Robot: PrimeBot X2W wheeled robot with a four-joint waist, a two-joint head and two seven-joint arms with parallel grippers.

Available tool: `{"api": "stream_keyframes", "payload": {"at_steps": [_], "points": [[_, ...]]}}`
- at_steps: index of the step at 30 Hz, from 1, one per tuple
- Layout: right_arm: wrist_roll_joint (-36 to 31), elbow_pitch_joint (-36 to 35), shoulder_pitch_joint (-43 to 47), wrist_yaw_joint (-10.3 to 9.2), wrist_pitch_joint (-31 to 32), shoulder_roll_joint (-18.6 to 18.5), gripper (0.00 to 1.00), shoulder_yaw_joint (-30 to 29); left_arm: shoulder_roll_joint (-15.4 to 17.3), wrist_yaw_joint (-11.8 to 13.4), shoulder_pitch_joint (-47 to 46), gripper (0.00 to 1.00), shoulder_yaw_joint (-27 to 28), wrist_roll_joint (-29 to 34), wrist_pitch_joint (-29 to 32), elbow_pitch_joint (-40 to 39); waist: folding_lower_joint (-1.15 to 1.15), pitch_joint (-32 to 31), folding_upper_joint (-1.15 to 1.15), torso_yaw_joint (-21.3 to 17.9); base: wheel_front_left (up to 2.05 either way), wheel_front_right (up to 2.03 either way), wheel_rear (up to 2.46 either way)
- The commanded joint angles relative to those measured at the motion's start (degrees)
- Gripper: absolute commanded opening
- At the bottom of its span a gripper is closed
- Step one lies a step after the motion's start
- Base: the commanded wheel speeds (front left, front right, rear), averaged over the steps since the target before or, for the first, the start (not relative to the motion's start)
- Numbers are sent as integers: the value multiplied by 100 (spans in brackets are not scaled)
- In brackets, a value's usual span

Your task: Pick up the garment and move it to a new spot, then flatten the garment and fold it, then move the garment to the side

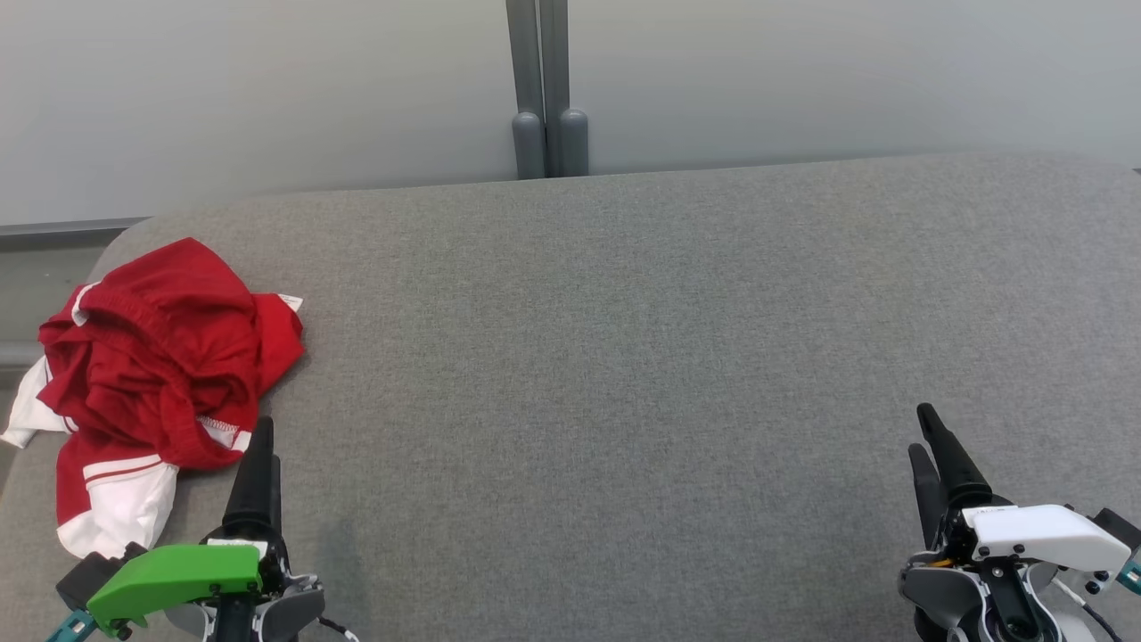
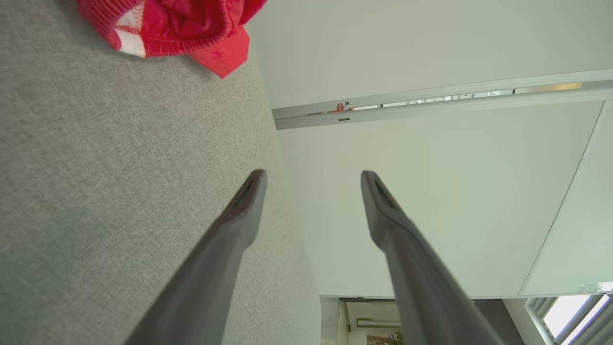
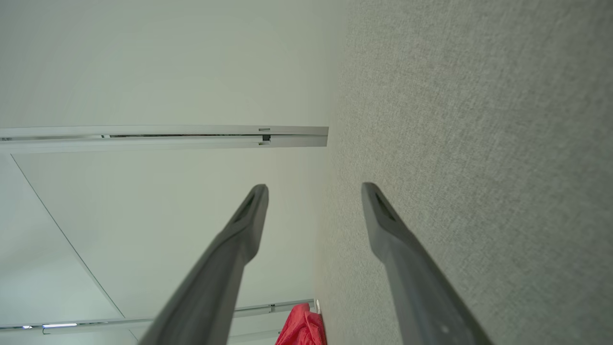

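One crumpled garment (image 1: 160, 374) at table's (image 1: 624, 357) left edge, left gripper (image 1: 266, 441) just beside

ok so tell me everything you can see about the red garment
The garment is red, thin-looking fabric with white panels and white stitching on a hem. It lies crumpled in a loose heap, unfolded, on the left end of the grey fabric surface, a white part reaching its left edge. Nothing grips it; the open left gripper stands close beside its near edge.
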Motion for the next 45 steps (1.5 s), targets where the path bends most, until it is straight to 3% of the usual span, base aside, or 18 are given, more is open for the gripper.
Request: {"api": "stream_keyframes", "payload": {"at_steps": [1, 15, 35, 45], "points": [[-166, -147, -29, 3, -73, -34, 100, -3, 30, 50, -57, 100, -54, 225, -66, -146, 0, 1, 0, 1, 0, 0, 0], [-1813, -662, 46, 4, -414, -48, 100, 18, 45, 295, -9, 100, -382, 1762, -407, -482, 0, 21, 0, 14, 0, 0, 0], [-4136, -1065, 241, 5, -807, -62, 100, 348, 62, 420, 281, 100, -516, 4059, -797, -693, 0, 14, 0, 25, 0, 0, 0], [-5009, -1126, 310, 5, -969, -69, 100, 512, 69, 460, 413, 100, -593, 4884, -959, -719, 0, 11, 0, 35, 0, 0, 0]]}}
